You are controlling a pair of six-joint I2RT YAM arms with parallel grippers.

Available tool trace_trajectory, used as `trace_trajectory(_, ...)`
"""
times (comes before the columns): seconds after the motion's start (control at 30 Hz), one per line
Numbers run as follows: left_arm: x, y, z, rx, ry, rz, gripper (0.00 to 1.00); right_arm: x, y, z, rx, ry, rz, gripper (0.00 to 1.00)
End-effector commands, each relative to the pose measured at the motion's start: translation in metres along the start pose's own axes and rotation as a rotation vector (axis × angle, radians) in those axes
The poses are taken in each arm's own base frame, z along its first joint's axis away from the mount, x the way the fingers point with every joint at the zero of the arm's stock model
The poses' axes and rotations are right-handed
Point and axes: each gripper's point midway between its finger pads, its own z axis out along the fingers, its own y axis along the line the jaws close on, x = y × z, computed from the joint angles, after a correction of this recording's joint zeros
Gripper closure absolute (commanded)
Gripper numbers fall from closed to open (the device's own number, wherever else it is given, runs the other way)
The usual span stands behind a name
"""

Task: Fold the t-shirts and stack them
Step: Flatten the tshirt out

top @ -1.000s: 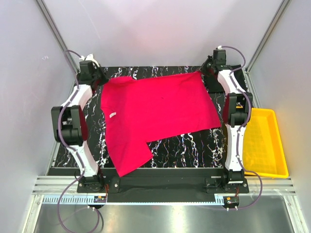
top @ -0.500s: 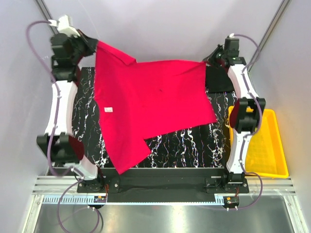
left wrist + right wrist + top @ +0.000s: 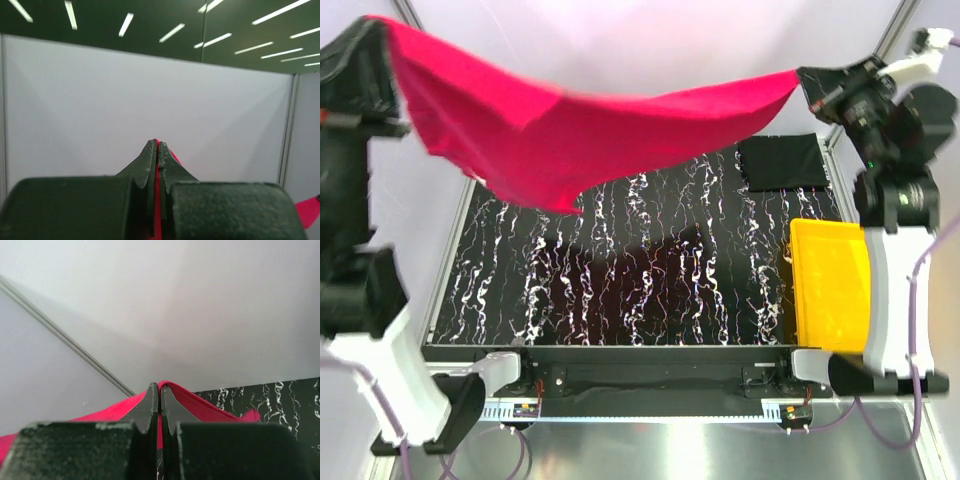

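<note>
left gripper (image 3: 157,150) is clamping tight on one edge of the red t-shirt (image 3: 590,125); right gripper (image 3: 160,392) is pinching the opposite edge the same way. The shirt is hanging stretched between them, sagging mid-span, clear above the tabletop (image 3: 650,270). The black t-shirt (image 3: 782,162) is lying below the right gripper, with the yellow tray (image 3: 840,290) near it.

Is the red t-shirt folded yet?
Unfolded: the red t-shirt hangs stretched in the air between the left tool and right tool.
</note>
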Motion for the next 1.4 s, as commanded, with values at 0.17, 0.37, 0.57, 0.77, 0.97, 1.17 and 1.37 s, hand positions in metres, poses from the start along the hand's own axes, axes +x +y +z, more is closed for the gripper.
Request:
trace_trajectory(0.17, -0.075, -0.009, -0.035, -0.051, -0.124, 0.111, 1.00, -0.002, 0.032, -0.049, -0.079, -0.021, 0.038, 1.00)
trace_trajectory(0.37, -0.024, 0.017, -0.018, -0.147, -0.005, 0.184, 1.00, 0.003, 0.022, -0.031, -0.057, 0.001, 0.068, 1.00)
trace_trajectory(0.57, 0.145, 0.052, 0.020, -0.215, 0.335, 0.292, 1.00, 0.052, -0.033, 0.027, 0.015, 0.105, 0.121, 1.00)
trace_trajectory(0.77, 0.348, 0.108, 0.024, -0.251, 0.659, 0.344, 1.00, 0.151, -0.139, 0.107, 0.158, 0.274, 0.156, 1.00)
trace_trajectory(0.97, 0.545, 0.177, -0.009, -0.333, 0.896, 0.290, 1.00, 0.218, -0.220, 0.179, 0.213, 0.343, 0.141, 1.00)
trace_trajectory(1.17, 0.640, 0.214, -0.010, -0.365, 0.934, 0.168, 1.00, 0.298, -0.302, 0.236, 0.257, 0.441, 0.145, 1.00)
trace_trajectory(1.37, 0.681, 0.219, -0.021, -0.382, 0.944, 0.059, 1.00, 0.331, -0.340, 0.256, 0.271, 0.456, 0.148, 0.99)
